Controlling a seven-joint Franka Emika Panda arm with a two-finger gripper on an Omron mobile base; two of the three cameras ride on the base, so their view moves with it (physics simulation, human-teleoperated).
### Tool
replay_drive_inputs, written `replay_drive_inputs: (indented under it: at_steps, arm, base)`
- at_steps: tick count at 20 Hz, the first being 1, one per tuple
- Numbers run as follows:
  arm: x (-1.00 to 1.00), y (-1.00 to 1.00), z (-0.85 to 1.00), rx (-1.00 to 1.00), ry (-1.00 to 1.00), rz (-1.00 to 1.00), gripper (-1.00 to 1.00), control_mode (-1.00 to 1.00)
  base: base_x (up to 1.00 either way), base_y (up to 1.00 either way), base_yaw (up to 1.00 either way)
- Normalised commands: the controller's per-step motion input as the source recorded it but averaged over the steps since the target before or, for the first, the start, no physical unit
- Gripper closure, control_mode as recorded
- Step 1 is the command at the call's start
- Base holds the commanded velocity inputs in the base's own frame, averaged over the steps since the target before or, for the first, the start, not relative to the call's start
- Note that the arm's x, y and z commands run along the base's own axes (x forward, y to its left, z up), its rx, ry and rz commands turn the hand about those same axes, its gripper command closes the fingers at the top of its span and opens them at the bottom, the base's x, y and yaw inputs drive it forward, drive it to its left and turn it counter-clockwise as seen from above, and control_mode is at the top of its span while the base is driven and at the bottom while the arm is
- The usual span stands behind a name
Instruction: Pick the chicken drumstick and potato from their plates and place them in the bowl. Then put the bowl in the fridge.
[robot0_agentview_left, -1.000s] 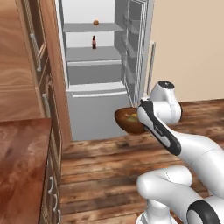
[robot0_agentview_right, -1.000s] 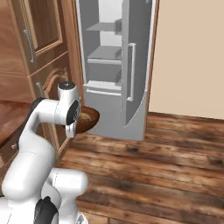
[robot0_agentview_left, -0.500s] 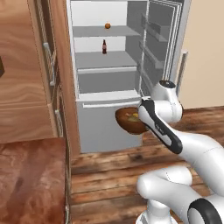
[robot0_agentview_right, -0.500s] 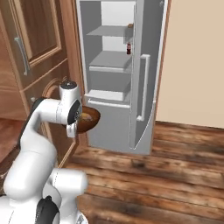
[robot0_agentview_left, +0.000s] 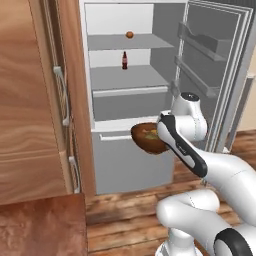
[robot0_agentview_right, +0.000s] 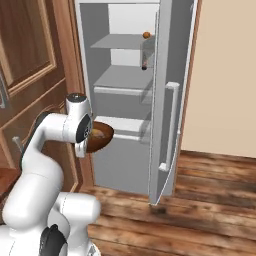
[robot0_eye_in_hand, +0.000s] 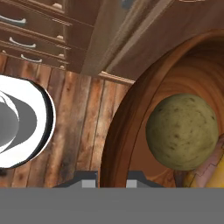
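Holding the dark-brown wooden bowl (robot0_agentview_left: 148, 139) by its rim, the gripper (robot0_eye_in_hand: 112, 176) is clenched on it; in the hand view the two finger tips stand on either side of the rim at the bottom edge. The bowl hangs in the air in front of the open fridge (robot0_agentview_left: 125, 105), about level with the white ledge above the lower drawer, and it touches no shelf. Inside the bowl lies the round, speckled potato (robot0_eye_in_hand: 182, 131), and beside it, at the lower right corner of the hand view, shows a yellowish piece that is probably the chicken drumstick (robot0_eye_in_hand: 205, 177), though too little of it shows to be sure. In the right base view the bowl (robot0_agentview_right: 97, 138) sits just beside the white wrist of the arm, with something pale on top of its contents. The fridge door (robot0_agentview_left: 220, 75) stands wide open on the right, with its racks facing in. On the upper shelf rests a small orange fruit (robot0_agentview_left: 129, 34), and on the shelf below stands a dark bottle (robot0_agentview_left: 124, 60), upright. Brown wooden cabinets (robot0_agentview_left: 35, 100) stand directly to the left of the fridge, and the floor (robot0_agentview_right: 200, 200) is of wooden planks.
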Motion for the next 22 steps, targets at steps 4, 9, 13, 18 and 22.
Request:
replay_drive_inputs:
  at_steps: [4, 9, 13, 18, 22]
  arm:
    - [0.00, 0.00, 0.00, 0.00, 0.00, 0.00, 1.00, 1.00]
    - [0.00, 0.00, 0.00, 0.00, 0.00, 0.00, 1.00, 1.00]
    - [0.00, 0.00, 0.00, 0.00, 0.00, 0.00, 1.00, 1.00]
    - [0.00, 0.00, 0.00, 0.00, 0.00, 0.00, 1.00, 1.00]
    - [0.00, 0.00, 0.00, 0.00, 0.00, 0.00, 1.00, 1.00]
  base:
    - [0.74, 0.32, -0.13]
    - [0.65, 0.44, -0.01]
    - [0.59, 0.34, 0.00]
    - [0.53, 0.16, -0.12]
    - [0.57, 0.19, -0.15]
